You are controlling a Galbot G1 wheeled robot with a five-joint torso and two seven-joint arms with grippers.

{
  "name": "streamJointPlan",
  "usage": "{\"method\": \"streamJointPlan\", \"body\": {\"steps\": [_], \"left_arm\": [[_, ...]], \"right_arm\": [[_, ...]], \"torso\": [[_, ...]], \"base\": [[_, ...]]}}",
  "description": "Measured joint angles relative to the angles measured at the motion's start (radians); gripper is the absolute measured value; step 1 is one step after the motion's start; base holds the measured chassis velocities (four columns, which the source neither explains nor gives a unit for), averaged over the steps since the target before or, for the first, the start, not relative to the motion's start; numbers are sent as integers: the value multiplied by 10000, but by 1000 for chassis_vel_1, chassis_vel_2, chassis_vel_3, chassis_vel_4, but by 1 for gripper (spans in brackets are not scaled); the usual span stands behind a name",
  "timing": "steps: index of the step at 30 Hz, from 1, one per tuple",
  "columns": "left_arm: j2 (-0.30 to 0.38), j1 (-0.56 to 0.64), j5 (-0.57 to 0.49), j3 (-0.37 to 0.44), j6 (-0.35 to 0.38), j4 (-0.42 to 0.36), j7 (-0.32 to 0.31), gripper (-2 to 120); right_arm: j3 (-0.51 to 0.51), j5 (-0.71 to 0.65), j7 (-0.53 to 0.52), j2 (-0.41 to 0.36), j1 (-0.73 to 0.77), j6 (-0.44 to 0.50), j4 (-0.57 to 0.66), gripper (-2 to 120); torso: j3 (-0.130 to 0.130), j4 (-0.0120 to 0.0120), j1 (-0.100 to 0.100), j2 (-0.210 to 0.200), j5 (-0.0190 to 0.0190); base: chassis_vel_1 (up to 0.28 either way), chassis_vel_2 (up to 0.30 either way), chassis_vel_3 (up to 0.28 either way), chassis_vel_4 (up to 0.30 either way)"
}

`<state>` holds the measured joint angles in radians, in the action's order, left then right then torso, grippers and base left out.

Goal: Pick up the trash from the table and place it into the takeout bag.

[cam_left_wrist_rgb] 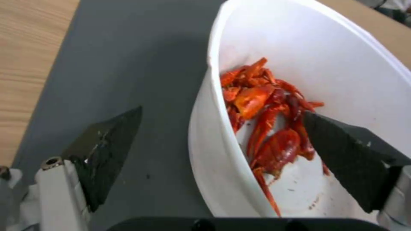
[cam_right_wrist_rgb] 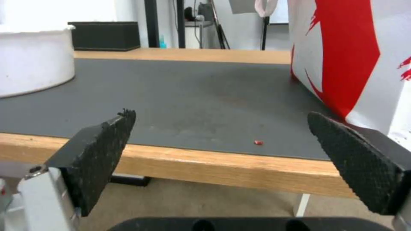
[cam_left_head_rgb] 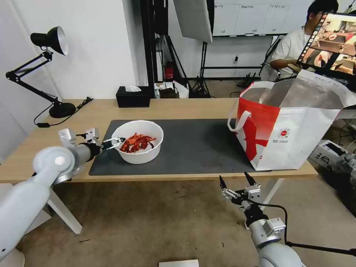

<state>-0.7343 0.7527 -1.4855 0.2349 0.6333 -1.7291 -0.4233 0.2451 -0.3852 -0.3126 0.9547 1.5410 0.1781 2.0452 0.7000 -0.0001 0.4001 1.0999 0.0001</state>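
The trash in view is a white round bowl [cam_left_head_rgb: 138,150] holding red scraps [cam_left_head_rgb: 136,142], standing on the left half of the dark grey mat [cam_left_head_rgb: 196,148] on the table [cam_left_head_rgb: 92,111]. My left gripper [cam_left_head_rgb: 118,141] is open at the bowl's left rim. In the left wrist view the gripper [cam_left_wrist_rgb: 221,113] straddles the bowl wall [cam_left_wrist_rgb: 214,154], one finger outside over the mat and one finger [cam_left_wrist_rgb: 342,147] inside beside the scraps [cam_left_wrist_rgb: 265,128]. The takeout bag [cam_left_head_rgb: 296,137] stands open at the table's right end. My right gripper [cam_left_head_rgb: 234,177] is open just in front of the table's front edge, left of the bag [cam_right_wrist_rgb: 342,57].
A black tissue box [cam_left_head_rgb: 132,96] sits at the table's back edge and a black desk lamp [cam_left_head_rgb: 52,74] at the far left. A small red crumb [cam_right_wrist_rgb: 258,142] lies on the mat near the front edge. A box [cam_left_head_rgb: 328,152] lies on the floor to the right.
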Motion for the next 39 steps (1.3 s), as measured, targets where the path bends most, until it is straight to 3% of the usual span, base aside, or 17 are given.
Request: {"method": "streamJointPlan", "body": {"steps": [5,11,15,17,32,36,39], "left_arm": [[41,-212,-2,-220,62,44,-288,97],[131,-295,-85,-395,99,42,-639,74],[183,-297,-144,-395,86,27,-655,64],[241,-297,-248,-395,53,4,-672,52],[256,-171,-526,-355,-385,-116,-666,1],[239,-132,-571,-318,-921,-374,-694,0],[212,-416,-381,-459,-2062,-685,-714,0]], "right_arm": [[0,0,0,0,0,0,0,100],[0,0,0,0,0,0,0,100],[0,0,0,0,0,0,0,100],[0,0,0,0,0,0,0,100],[0,0,0,0,0,0,0,100],[0,0,0,0,0,0,0,100],[0,0,0,0,0,0,0,100]], "torso": [[0,0,0,0,0],[0,1,-1,1,0],[0,1,-1,1,0],[0,0,-1,2,0],[0,1,-1,1,-1],[0,1,-2,1,-1],[0,2,-1,1,0]], "base": [[0,0,0,0],[0,0,0,0],[0,0,0,0],[0,0,0,0],[0,0,0,0],[0,0,0,0],[0,0,0,0]]}}
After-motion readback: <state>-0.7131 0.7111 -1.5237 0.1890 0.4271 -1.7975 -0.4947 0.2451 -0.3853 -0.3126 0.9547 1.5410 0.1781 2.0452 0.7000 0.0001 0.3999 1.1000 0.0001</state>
